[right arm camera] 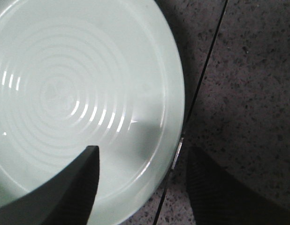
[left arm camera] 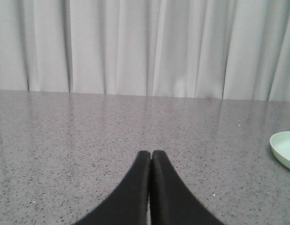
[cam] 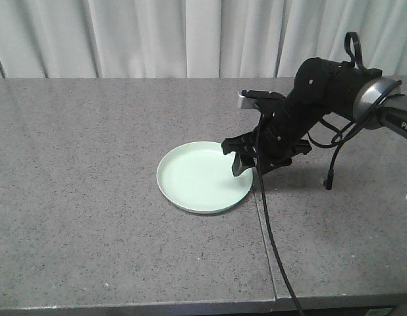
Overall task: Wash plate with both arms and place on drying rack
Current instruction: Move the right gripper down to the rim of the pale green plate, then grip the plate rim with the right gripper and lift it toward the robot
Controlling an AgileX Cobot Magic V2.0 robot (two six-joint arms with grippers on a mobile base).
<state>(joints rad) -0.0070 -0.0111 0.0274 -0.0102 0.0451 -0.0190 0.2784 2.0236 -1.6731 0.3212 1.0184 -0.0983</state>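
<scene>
The right pincer (right arm camera: 142, 151) is spread wide and nothing is gripped in it. Its two dark fingers are set astride the right-hand rim of the plate (right arm camera: 79, 84): the inner finger (right arm camera: 65, 187) is held above the plate's pale green floor, where its shadow is thrown, and the outer finger (right arm camera: 215, 192) is held above the bare desk (right arm camera: 248, 84) just outside the rim. Whether either finger touches the plate or the desk cannot be told. A thin dark seam (right arm camera: 206, 65) in the desk is seen running just beside the plate's edge, between the two fingers. In the front view the plate is seen lying flat and upright on the grey speckled desk, near its middle, and the right arm (cam: 335, 85) is reached in from the right and bent down to it. A small silver-grey box (cam: 245, 100) is carried above the wrist, and a black cable (cam: 277, 257) is trailed from the pincer across the desk towards the front edge. The left pincer (left arm camera: 151, 157) is shown only by its own camera: its fingers are pressed together with nothing between them, low over the desk and well apart from the plate, whose edge is just caught at the right of that view. A pale pleated curtain (cam: 190, 36) is hung behind the desk.
</scene>
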